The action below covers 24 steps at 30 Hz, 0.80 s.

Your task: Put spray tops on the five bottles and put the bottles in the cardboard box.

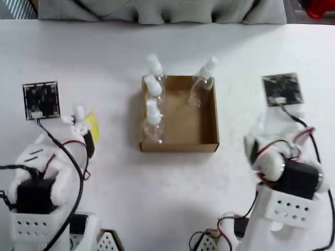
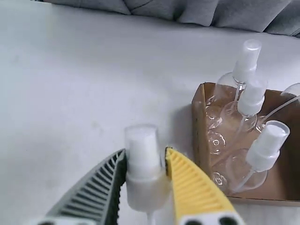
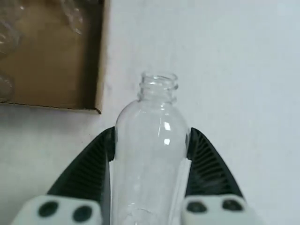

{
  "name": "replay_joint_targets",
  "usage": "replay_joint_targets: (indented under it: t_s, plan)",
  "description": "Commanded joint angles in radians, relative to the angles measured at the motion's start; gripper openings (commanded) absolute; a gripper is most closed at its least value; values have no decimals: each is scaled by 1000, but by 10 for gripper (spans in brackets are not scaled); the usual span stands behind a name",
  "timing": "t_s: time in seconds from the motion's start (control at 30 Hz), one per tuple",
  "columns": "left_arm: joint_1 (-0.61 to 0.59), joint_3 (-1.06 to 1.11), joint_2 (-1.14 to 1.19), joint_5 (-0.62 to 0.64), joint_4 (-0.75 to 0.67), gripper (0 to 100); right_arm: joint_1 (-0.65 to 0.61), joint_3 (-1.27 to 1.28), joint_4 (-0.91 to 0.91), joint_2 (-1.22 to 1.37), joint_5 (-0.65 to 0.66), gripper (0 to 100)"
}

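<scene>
The cardboard box [image 1: 214,121] lies mid-table and holds several clear bottles with white spray tops, three along its left side [image 1: 153,123] and one at the far right corner [image 1: 201,83]. My left gripper [image 2: 144,157], grey and yellow fingered, is shut on a white spray top [image 2: 140,147], held upright left of the box [image 2: 199,122]; from above this top [image 1: 79,113] sits at the arm's tip. My right gripper [image 3: 151,136] is shut on an uncapped clear bottle [image 3: 154,115], its open neck pointing away, right of the box's near corner [image 3: 99,61].
Two black square boards with cables are mounted on my arms, one far left [image 1: 41,99] and one far right [image 1: 282,89]. A grey cushion [image 1: 157,10] runs along the far edge. White tabletop stretches between the arms in front of the box.
</scene>
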Motion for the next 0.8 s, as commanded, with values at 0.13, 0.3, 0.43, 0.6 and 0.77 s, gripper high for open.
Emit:
replay_joint_targets:
  t_s: [0.13,0.3,0.43,0.6,0.77]
  plan:
    - [-159,0,-35,3,-38,22,-252,68,-228,-94,-15,17]
    - [-231,2,-39,3,-80,22,-366,146,-366,-254,-86,16]
    - [-266,2,-39,3,-130,22,-414,287,-558,-386,-230,16]
    - [-263,2,-41,9,-181,22,-456,503,-831,-541,-262,16]
    - [-265,2,-41,9,-275,24,-527,687,-1021,-687,-269,16]
